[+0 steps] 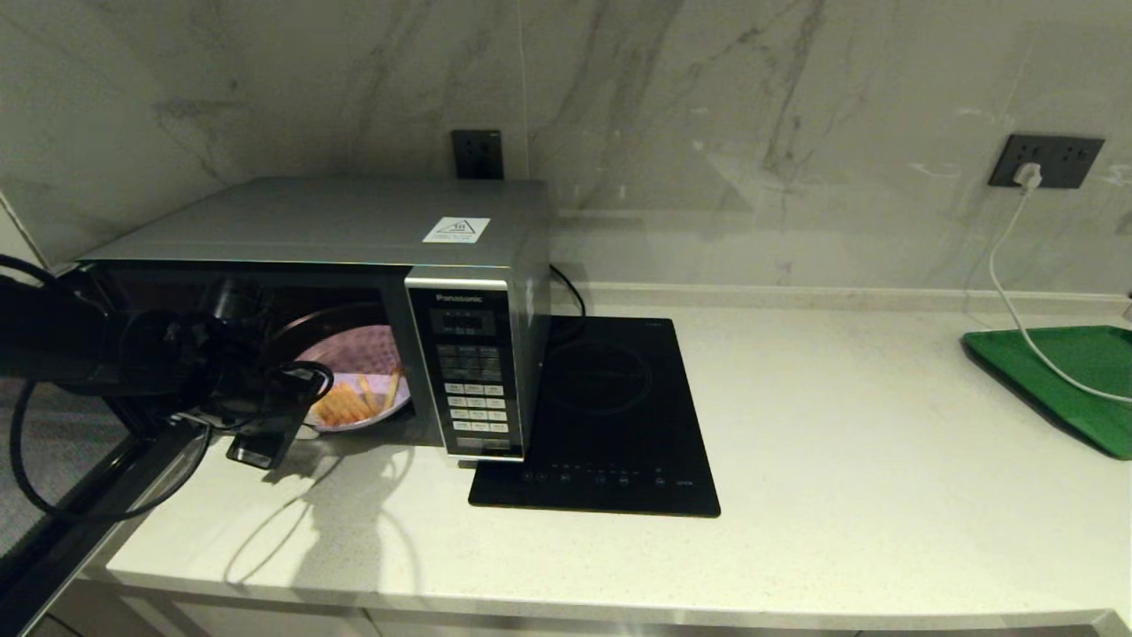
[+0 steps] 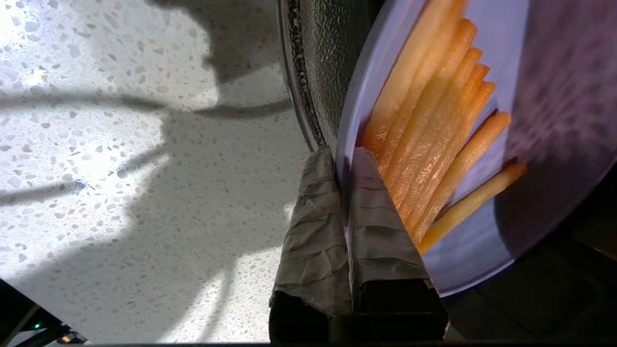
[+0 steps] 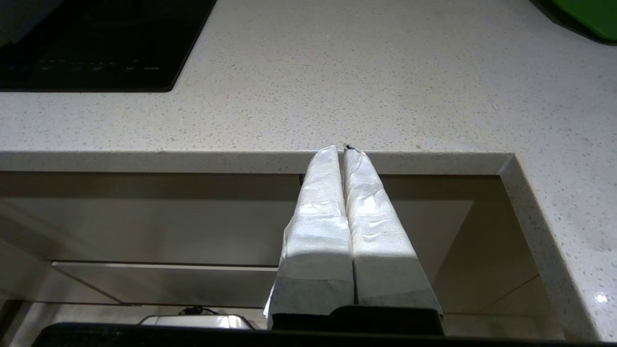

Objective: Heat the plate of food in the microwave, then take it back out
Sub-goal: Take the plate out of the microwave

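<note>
The microwave [image 1: 354,221] stands at the counter's back left with its door [image 1: 62,482] swung open to the left. The pale lilac plate of food [image 1: 358,367] lies in the mouth of the cavity, partly over the dark glass turntable [image 2: 313,72]. A row of orange-yellow fries [image 2: 434,130] lies on it. My left gripper [image 1: 305,409] reaches in from the left and is shut on the plate's near rim. In the left wrist view the taped fingers [image 2: 376,217] pinch the rim, one above and one below. My right gripper [image 3: 343,149] is shut on nothing, parked below the counter's front edge.
A flat black cooktop [image 1: 610,416] lies just right of the microwave's keypad [image 1: 471,380]. A green tray [image 1: 1061,380] sits at the far right with a white cable [image 1: 1017,292] running across it from a wall socket. Pale speckled counter [image 1: 840,495] lies in front.
</note>
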Controlling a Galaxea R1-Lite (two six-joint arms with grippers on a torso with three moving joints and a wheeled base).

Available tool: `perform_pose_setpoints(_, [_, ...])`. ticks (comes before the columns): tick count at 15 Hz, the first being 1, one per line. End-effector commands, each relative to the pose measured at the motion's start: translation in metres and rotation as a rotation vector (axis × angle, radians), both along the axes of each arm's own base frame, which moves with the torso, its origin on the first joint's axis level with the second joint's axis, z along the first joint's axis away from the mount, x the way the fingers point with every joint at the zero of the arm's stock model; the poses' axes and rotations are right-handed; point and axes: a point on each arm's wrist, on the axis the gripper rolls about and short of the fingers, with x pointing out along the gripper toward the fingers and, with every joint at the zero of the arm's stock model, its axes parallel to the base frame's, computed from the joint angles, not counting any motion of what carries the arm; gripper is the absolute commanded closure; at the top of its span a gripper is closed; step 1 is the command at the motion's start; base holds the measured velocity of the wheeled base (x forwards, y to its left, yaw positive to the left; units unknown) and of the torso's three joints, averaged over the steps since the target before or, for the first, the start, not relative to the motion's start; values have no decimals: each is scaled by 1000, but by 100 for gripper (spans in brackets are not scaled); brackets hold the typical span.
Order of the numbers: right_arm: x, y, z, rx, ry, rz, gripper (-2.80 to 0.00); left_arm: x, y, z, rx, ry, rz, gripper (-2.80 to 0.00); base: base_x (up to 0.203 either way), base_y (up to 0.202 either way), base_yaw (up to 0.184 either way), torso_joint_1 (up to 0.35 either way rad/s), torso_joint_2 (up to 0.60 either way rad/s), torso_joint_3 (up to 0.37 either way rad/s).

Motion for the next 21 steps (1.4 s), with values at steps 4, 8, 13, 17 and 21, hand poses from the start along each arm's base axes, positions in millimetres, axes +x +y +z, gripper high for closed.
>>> perform_pose_setpoints(4, [0,0,0,1,2,0,0,0,-3,0,-3,4,-3,0,0,0,0,0,0,0])
perform_pose_setpoints(8, [0,0,0,1,2,2,0,-3,-1,15,-4,-40,3,0,0,0,0,0,0,0])
perform_pose_setpoints(13, [0,0,0,1,2,0,0,-22,32,26,-84,-56,2,0,0,0,0,0,0,0])
perform_pose_setpoints(17, [0,0,0,1,2,1,0,-41,64,25,-115,-57,-9,0,0,0,0,0,0,0])
perform_pose_setpoints(21, [0,0,0,1,2,1,0,-46,68,30,-102,-74,-18,0,0,0,0,0,0,0])
